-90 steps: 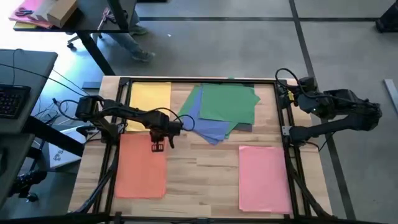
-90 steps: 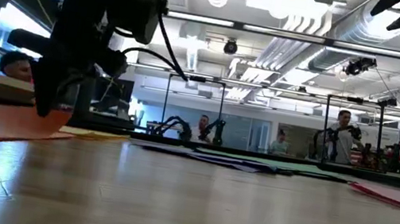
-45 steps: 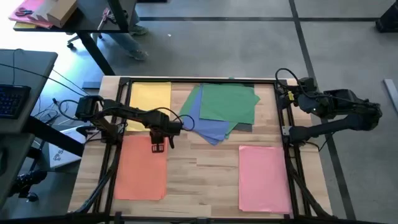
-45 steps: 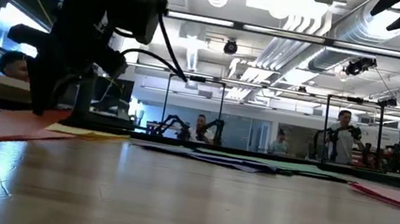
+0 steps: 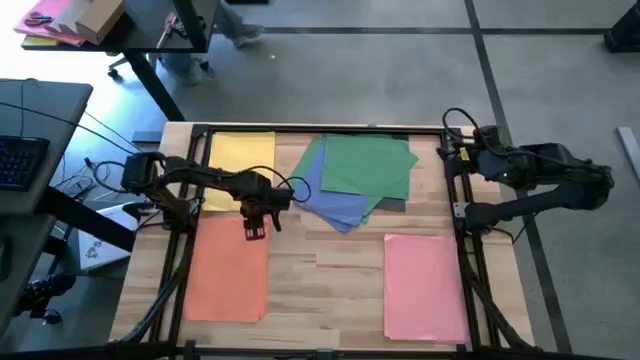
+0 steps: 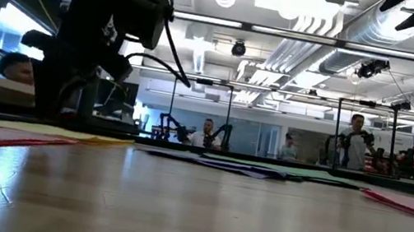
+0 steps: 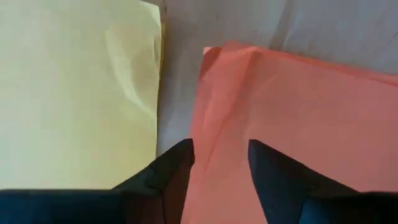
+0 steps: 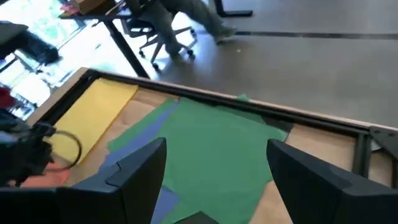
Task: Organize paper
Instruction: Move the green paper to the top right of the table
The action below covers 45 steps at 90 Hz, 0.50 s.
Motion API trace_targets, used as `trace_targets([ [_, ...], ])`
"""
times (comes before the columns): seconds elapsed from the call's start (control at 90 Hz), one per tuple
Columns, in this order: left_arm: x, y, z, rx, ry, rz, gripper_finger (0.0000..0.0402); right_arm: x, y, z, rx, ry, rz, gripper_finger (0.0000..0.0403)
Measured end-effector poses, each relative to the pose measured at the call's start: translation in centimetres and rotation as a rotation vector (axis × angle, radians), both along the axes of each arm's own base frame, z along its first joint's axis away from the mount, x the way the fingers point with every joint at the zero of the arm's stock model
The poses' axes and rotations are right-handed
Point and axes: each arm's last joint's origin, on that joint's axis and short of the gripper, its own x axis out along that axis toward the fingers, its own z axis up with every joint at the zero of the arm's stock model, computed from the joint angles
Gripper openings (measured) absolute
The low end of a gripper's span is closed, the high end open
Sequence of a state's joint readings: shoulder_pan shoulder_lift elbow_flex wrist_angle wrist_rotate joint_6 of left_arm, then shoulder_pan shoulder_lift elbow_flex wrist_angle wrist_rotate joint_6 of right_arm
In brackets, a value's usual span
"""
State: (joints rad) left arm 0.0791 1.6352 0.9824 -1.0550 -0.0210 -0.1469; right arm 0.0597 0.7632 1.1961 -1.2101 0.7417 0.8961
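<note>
High view: orange sheet (image 5: 227, 268) lengthwise front-to-back.

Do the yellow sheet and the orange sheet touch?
Apart. The left wrist view shows a strip of bare table between the yellow sheet and the orange sheet.

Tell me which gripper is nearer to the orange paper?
Left. The left gripper is at the orange paper's far edge; the right gripper waits across the table.

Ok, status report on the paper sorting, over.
Left claw open over orange sheet's far corner. Right claw open, parked at table's right edge. Green and blue sheets unsorted. Nothing blocking.
</note>
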Motion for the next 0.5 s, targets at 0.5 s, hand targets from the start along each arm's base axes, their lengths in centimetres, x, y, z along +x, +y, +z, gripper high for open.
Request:
trace_targets([
  [0.5,6.1,0.9,4.8,0.170,-0.495,0.087,0.0145,9.7,1.1,-3.4,-0.056,0.395,0.336,0.0264],
])
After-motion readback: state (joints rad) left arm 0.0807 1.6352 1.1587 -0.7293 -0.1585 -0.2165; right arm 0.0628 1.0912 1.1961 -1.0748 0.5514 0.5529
